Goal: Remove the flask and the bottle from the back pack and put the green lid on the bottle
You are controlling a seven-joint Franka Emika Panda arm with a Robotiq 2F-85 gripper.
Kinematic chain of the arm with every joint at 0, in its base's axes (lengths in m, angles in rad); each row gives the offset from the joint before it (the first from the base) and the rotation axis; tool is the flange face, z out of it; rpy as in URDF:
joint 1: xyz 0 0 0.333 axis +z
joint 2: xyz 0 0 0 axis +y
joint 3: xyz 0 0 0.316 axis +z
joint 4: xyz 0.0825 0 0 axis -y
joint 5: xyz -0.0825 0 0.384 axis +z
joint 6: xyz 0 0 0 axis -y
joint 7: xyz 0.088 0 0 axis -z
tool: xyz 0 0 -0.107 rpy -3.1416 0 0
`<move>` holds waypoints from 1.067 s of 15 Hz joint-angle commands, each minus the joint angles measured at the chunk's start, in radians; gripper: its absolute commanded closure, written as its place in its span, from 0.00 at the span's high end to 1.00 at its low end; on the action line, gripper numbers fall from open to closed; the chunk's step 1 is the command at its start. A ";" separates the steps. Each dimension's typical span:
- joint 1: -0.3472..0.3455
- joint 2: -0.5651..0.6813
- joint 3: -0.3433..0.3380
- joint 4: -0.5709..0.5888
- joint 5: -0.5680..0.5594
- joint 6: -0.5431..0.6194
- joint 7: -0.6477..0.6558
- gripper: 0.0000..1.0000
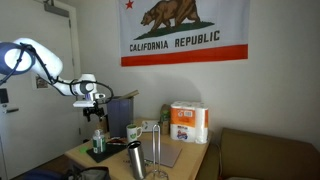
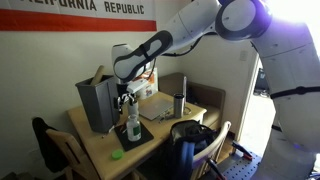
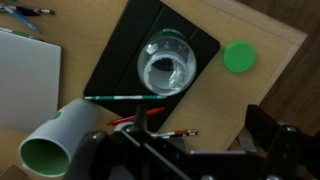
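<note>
The small translucent bottle (image 3: 165, 65) stands open-topped on a flat black pad (image 3: 115, 60); it also shows in both exterior views (image 1: 98, 143) (image 2: 133, 126). The green lid (image 3: 238, 57) lies on the wooden table beside the pad, also seen in an exterior view (image 2: 117, 154). My gripper (image 3: 198, 128) is open and empty, hovering just above the bottle (image 1: 93, 108) (image 2: 127, 101). The silver-grey flask (image 1: 135, 160) (image 2: 180, 104) stands upright on the table. The black back pack (image 2: 190, 134) sits low at the table's edge.
A white-and-green mug (image 3: 58, 142) lies by the pad, with pens (image 3: 125, 96) next to it. A tall metal holder, paper towels (image 1: 188, 122) and a grey box (image 2: 97, 105) stand on the table. A chair (image 2: 55, 150) is alongside.
</note>
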 commanded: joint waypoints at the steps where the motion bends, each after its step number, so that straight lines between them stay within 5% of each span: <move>1: 0.024 0.037 0.031 0.014 0.005 -0.038 -0.068 1.00; 16: 0.024 0.312 0.089 0.030 0.023 0.105 -0.321 1.00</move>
